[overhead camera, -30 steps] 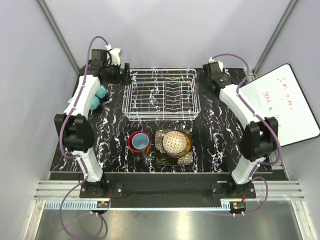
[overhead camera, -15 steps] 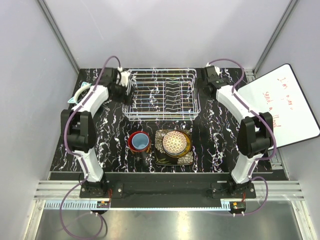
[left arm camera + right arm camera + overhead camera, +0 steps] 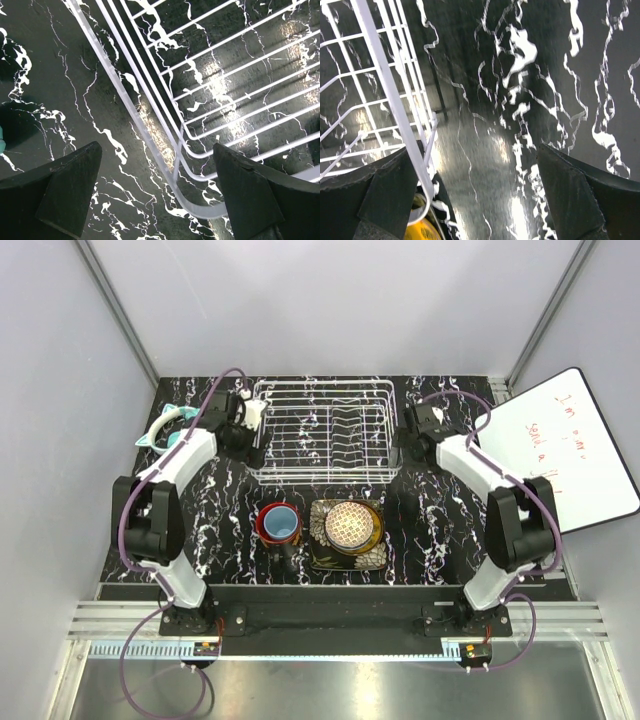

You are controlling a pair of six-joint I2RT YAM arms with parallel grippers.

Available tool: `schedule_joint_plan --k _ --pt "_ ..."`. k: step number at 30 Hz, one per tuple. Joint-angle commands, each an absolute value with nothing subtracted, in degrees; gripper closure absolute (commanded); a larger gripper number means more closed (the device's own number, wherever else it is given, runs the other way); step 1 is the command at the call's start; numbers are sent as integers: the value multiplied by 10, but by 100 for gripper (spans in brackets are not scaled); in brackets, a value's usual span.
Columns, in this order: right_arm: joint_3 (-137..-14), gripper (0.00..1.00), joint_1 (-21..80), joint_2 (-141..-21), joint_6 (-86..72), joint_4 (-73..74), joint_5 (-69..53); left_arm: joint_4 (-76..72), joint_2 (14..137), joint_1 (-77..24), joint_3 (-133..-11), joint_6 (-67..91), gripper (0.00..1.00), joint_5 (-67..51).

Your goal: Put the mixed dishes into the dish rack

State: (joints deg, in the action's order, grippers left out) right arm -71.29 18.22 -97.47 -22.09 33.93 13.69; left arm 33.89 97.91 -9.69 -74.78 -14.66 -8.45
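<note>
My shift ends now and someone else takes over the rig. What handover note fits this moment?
Left gripper: open, empty, fingers either side of the dish rack left rim.
Right gripper: open, empty, at the rack's right edge.
Dishes: light blue cup sits in the red mug; gold bowl on the yellow plate on the black square plate, all on the table on the near side of the rack.
Done: nothing loaded.
Left: all five dishes.
</note>
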Motion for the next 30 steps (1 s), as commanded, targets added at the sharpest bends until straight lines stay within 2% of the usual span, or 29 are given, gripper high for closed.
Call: schedule_joint_plan --k 1,12,17,30 --pt "-679 0 189 -913 -248 336 133 327 955 -103 -722 -159 2 -76" --pt "-647 0 203 -890 -265 337 123 310 929 -104 -683 -158 3 -72" --pt "-650 0 242 -840 -243 338 170 301 939 -103 -729 -157 2 -62" --pt "-609 2 267 -749 -252 374 146 302 1040 -103 -855 -142 2 -62"
